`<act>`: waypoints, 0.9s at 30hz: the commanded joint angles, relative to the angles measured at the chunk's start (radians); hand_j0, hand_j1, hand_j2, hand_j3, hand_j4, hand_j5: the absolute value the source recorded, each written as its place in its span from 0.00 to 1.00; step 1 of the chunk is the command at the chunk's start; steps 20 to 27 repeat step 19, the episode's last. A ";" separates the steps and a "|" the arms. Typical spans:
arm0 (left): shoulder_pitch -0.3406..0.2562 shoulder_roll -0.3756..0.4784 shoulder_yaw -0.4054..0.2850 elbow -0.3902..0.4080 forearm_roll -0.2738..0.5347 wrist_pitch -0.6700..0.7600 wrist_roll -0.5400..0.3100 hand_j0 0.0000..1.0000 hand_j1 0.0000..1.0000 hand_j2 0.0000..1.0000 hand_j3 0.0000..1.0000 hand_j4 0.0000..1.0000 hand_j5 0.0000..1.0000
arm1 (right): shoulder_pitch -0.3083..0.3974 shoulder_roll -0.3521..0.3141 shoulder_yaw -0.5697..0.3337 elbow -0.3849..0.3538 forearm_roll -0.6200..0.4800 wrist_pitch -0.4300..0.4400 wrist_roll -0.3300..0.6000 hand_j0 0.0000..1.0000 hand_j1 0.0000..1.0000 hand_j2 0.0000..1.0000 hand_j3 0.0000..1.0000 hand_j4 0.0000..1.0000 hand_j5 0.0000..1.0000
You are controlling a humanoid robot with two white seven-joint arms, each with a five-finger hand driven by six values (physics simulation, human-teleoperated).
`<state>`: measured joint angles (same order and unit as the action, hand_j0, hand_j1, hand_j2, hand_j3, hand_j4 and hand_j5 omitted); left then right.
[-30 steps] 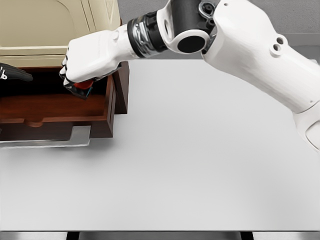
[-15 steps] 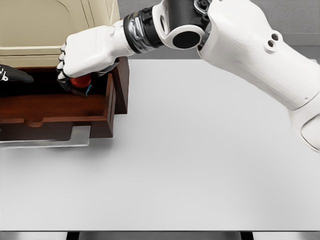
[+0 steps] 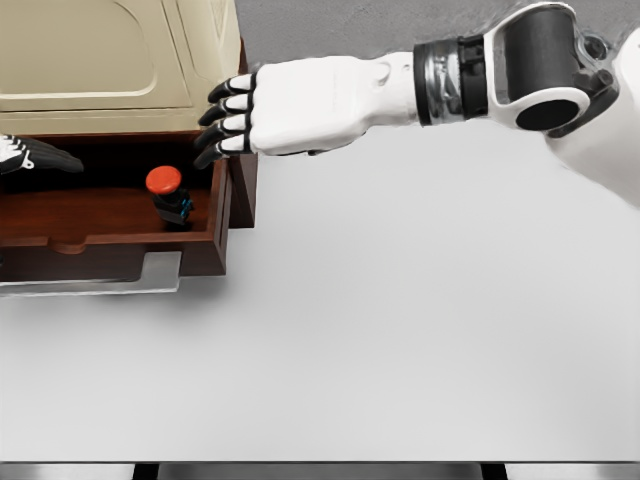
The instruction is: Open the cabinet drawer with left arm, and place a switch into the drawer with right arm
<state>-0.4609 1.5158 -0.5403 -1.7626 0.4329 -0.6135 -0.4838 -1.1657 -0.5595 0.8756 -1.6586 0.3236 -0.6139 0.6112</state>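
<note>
Standing upright in the drawer point(image 3: 110, 215): red-capped black switch point(image 3: 168, 196).

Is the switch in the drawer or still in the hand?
In the drawer: the switch stands on its floor, the right hand open above it.

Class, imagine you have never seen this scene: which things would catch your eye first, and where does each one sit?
First the big white right hand, fingers spread and holding nothing, reaching in from the right at the drawer's right edge. Next the red-capped switch, standing inside the open wooden drawer near its right wall. The left hand barely shows at the left edge, and the pale table fills the rest.
</note>
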 commanded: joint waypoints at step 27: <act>-0.127 -0.325 0.003 0.000 -0.088 0.003 -0.127 1.00 1.00 1.00 1.00 1.00 1.00 | 0.204 -0.264 -0.165 -0.018 -0.025 0.003 0.000 1.00 1.00 1.00 1.00 1.00 1.00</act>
